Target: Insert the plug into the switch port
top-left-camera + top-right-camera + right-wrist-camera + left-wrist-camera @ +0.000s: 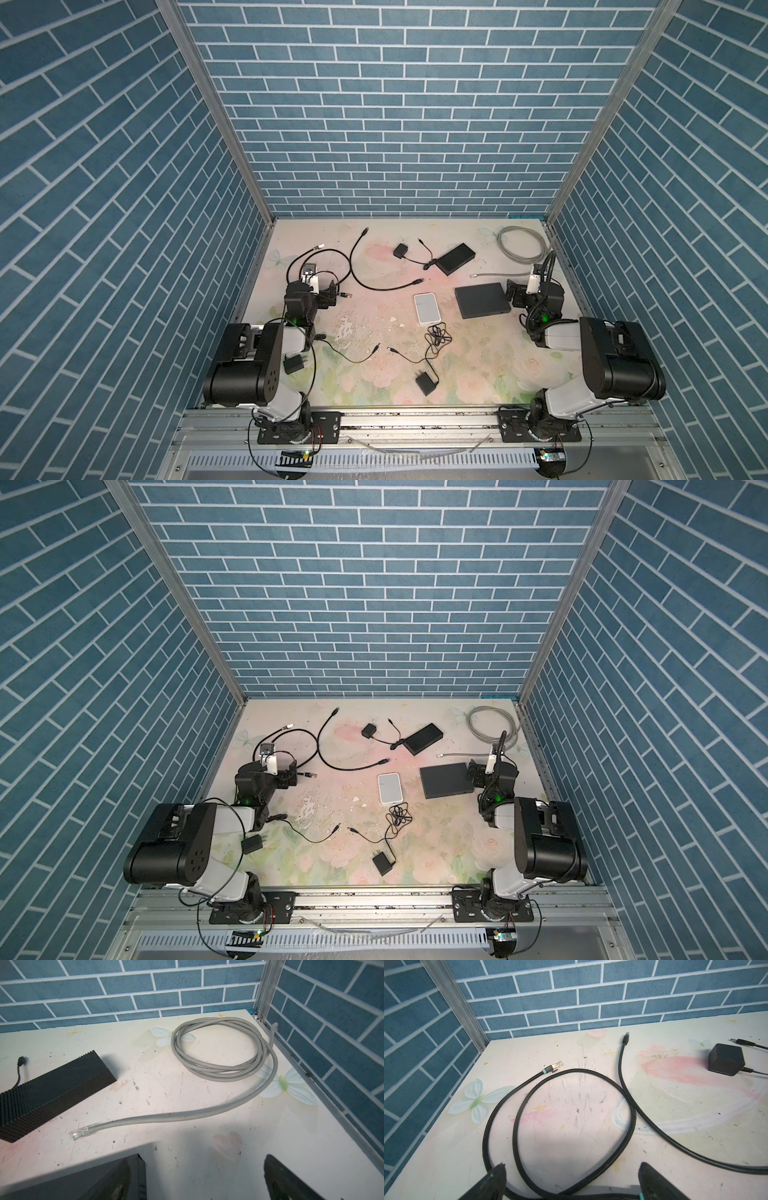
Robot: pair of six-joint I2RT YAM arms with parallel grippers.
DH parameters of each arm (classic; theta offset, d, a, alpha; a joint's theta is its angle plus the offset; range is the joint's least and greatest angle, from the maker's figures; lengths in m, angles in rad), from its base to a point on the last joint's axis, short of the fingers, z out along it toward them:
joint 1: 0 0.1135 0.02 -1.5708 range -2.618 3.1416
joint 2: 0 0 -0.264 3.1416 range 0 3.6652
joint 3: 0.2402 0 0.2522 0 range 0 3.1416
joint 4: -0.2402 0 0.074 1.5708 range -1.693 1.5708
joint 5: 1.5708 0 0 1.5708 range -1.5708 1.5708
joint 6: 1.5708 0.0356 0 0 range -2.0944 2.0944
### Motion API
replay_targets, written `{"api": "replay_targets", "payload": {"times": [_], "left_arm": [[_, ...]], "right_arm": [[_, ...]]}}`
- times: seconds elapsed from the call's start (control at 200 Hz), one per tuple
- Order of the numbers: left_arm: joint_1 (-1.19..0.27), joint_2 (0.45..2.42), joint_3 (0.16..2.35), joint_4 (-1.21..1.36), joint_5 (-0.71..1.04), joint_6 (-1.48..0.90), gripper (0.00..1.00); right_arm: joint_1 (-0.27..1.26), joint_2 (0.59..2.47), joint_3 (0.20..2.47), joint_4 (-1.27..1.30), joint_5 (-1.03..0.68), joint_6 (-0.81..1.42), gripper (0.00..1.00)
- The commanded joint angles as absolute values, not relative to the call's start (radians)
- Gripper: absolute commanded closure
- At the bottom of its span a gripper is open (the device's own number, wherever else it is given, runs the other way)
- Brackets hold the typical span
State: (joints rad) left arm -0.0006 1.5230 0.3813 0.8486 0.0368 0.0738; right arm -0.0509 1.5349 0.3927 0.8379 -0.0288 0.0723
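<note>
Pincers both stand spread and empty. The right pincer hangs low over the desk with nothing between its fingers. Just ahead of it, off toward the switch side, lies the plug — clear, flat on the desk, at the free end of the grey cable. That cable runs away from the pincer in a long curve to a coil near the desk's far corner. Its other end sticks up by the side rail, beyond the coil.

The switch, a flat dark box, lies just beside the right pincer, on the side toward the left pincer. In the right wrist view its near corner sits right at the pincer, and I cannot tell whether they touch. Its ports are too small to make out. Plug and switch lie apart. Farther ahead, past the plug, lies a ribbed box.

The left pincer is spread just as wide, low over a loop of black cable — the cable crosses the desk below the gap between its fingers. One teal-banded tip of it lies ahead of the pincer. A thicker lead curves off beside the loop, on the side toward the right pincer, with an adapter beyond. Between the two pincers, nearer the switch, lies a white box.
</note>
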Motion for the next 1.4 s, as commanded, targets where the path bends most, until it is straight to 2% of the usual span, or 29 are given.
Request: {"api": "replay_targets", "payload": {"times": [0.0,0.12,0.255,0.41,0.545,0.625,0.755,0.855,0.955,1.09,1.395], "left_arm": [[0.0,1.46,0.447,0.703,-0.025,0.044,0.0],[-0.006,1.399,0.507,0.557,-0.109,0.023,0.0],[-0.003,1.456,0.567,0.481,-0.247,-0.036,0.0],[0.006,1.394,0.64,0.343,-0.202,-0.019,0.06],[-0.095,1.333,0.772,0.144,-0.295,0.03,0.05],[-0.157,1.346,0.849,0.017,-0.347,0.016,0.01],[-0.31,1.381,0.942,-0.138,-0.441,-0.036,0.02],[-0.408,1.407,0.994,-0.259,-0.456,-0.155,0.03],[-0.438,1.433,1.006,-0.349,-0.422,-0.257,0.02],[-0.41,1.501,1.077,-0.479,-0.402,-0.278,0.02],[-0.278,1.523,1.164,-0.589,-0.3,-0.35,0.02]], "right_arm": [[-0.053,1.459,0.413,0.767,-0.008,0.054,0.02],[-0.042,1.315,0.486,0.509,-0.01,0.054,0.06],[-0.02,1.163,0.579,0.181,-0.045,0.176,0.13],[0.133,1.019,0.595,-0.022,-0.035,0.307,0.19],[0.256,0.942,0.571,-0.129,-0.046,0.427,0.27],[0.33,0.922,0.563,-0.194,-0.036,0.482,0.31],[0.461,0.919,0.562,-0.265,-0.014,0.53,0.36],[0.597,0.945,0.584,-0.283,0.011,0.542,0.39],[0.771,1.022,0.639,-0.249,0.035,0.495,0.42],[0.933,1.228,0.766,-0.212,0.025,0.407,0.52],[1.122,1.529,0.866,-0.019,-0.058,0.251,0.53]]}}
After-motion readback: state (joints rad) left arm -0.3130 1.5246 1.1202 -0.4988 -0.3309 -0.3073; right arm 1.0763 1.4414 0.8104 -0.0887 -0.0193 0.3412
